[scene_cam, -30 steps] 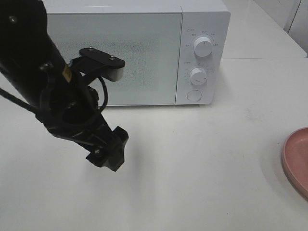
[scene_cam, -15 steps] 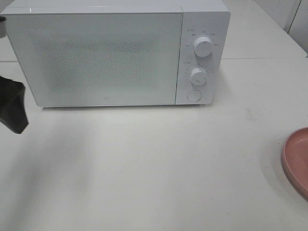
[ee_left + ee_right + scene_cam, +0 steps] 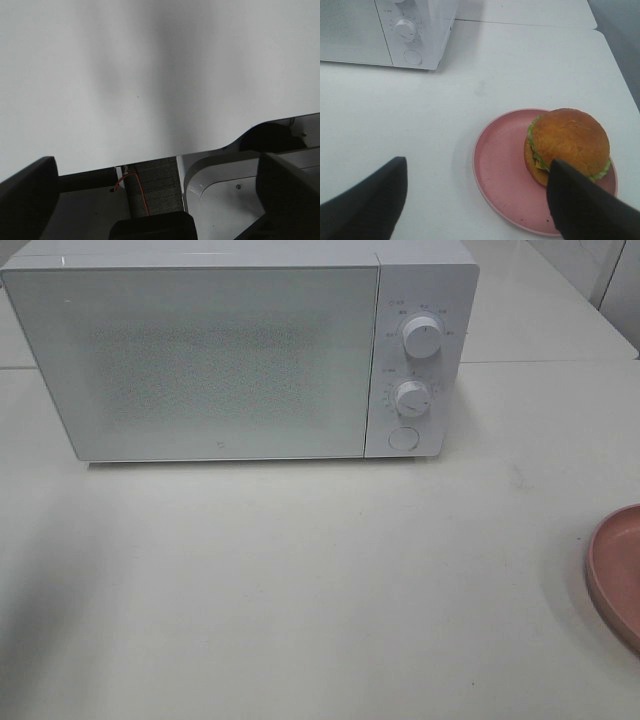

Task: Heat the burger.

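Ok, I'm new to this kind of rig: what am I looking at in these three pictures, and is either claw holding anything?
It is a two-armed robot at a white table. The high picture is from a fixed camera above: it shows a closed white microwave and the edge of a pink plate, with no arm in sight. The other two pictures come from cameras on the wrists. The right wrist view looks past the right gripper, open and empty, at the burger, which sits towards one side of that plate. The left wrist view shows the left gripper, open and empty, over bare table and part of the robot's base.
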Robot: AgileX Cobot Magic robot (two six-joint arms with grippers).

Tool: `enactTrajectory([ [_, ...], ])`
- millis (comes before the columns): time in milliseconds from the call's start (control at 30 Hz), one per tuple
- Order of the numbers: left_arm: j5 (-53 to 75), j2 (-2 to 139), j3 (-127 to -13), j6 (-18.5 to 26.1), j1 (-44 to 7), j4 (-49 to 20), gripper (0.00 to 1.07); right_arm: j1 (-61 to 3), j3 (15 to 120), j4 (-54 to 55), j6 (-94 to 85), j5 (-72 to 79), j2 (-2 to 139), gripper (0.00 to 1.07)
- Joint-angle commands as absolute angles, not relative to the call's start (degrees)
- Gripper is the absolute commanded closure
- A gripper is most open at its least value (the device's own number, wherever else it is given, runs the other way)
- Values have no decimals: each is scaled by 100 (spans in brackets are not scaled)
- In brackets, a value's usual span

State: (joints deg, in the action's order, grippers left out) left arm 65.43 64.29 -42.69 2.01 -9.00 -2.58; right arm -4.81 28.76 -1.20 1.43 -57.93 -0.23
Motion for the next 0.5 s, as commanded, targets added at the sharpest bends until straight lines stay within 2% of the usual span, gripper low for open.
enactTrajectory([
  [33,6440,5913,-3747,218,-888,-206,5,-458,2871,-149,80,-5730,-172,32],
  [267,5936,4641,-2842,218,-888,-218,5,-458,2871,-149,80,-5730,-172,32],
  [500,5953,3667,-2865,258,-888,-206,5,-458,2871,-149,80,-5730,-172,32],
])
